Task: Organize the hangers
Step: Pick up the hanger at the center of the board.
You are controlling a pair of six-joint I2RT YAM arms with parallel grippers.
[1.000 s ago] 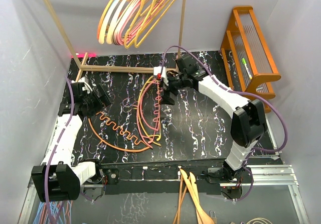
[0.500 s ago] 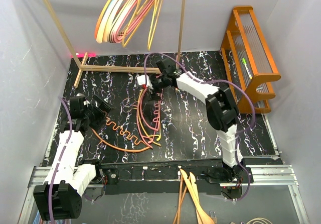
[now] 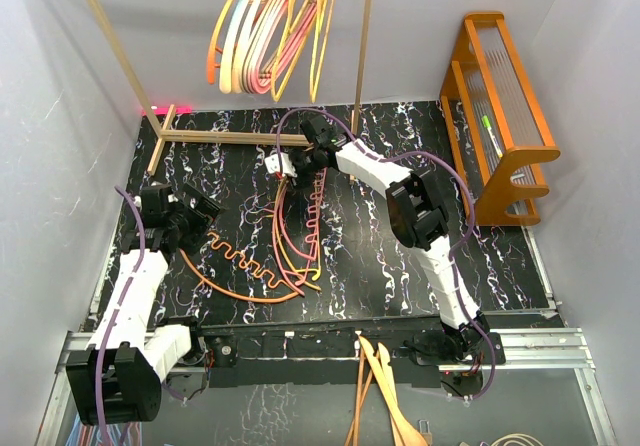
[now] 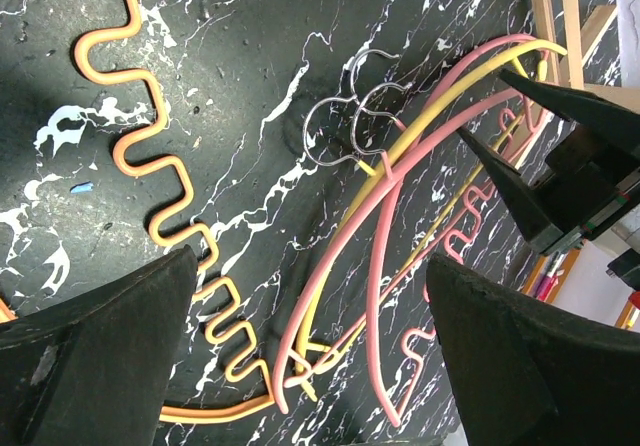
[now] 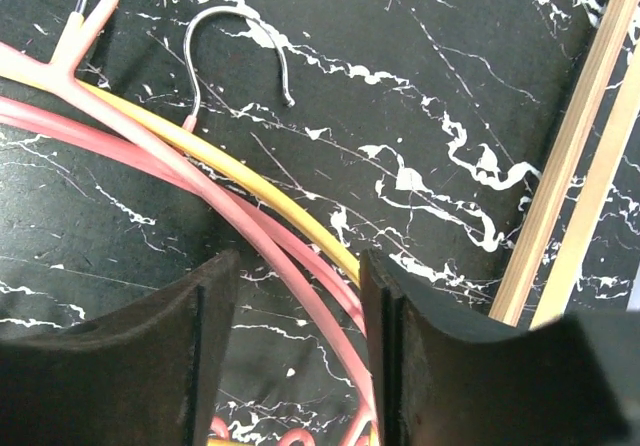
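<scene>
Several hangers (image 3: 268,28) in pink, yellow and orange hang on the rail at the top. More lie on the black table: pink and yellow ones (image 3: 298,228) fanned together and an orange wavy one (image 3: 238,264). My right gripper (image 3: 293,169) is down near their hook ends. In the right wrist view it (image 5: 297,266) stands open, part-way narrowed, astride two pink bars (image 5: 200,181), with a yellow bar (image 5: 250,178) running under the right finger. My left gripper (image 4: 310,266) hovers wide open over the pink (image 4: 400,176) and orange (image 4: 150,156) hangers, holding nothing.
The rack's wooden post (image 3: 362,36) and base bar (image 3: 230,138) stand just behind the right gripper. An orange wooden shelf (image 3: 505,96) is at the right. Light wooden hangers (image 3: 385,386) lie below the near rail.
My right arm has swung left and back to the hook end of the table hangers, and its jaws have narrowed around the pink bars. The hung hangers have swayed. The left arm shifted slightly.
</scene>
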